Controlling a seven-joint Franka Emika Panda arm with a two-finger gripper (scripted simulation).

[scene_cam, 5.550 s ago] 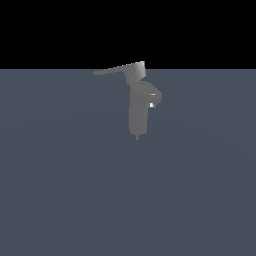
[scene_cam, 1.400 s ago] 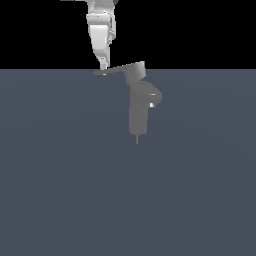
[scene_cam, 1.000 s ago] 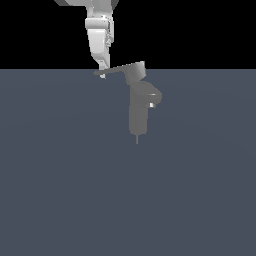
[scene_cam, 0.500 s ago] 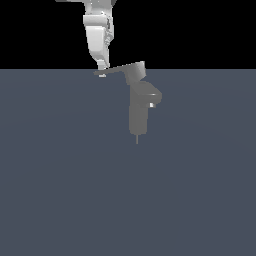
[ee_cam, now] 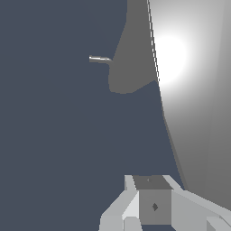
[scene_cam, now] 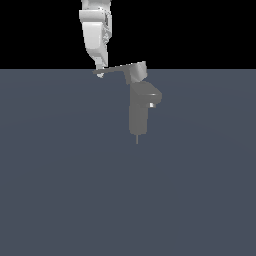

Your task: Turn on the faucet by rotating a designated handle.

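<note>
The wrist view shows the handle [ee_cam: 194,90] as a wide, brightly lit grey surface very close to the camera. Beside it stands the darker faucet [ee_cam: 131,58], with its thin pin [ee_cam: 99,59] sticking out. The gripper [ee_cam: 153,203] is only partly visible, so its opening is unclear.

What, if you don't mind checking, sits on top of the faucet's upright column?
A blocky cap sits on the faucet, and the handle projects from it toward the exterior view's left. The gripper meets the handle's far tip, covering the contact point, so the fingers' state is unclear.
</note>
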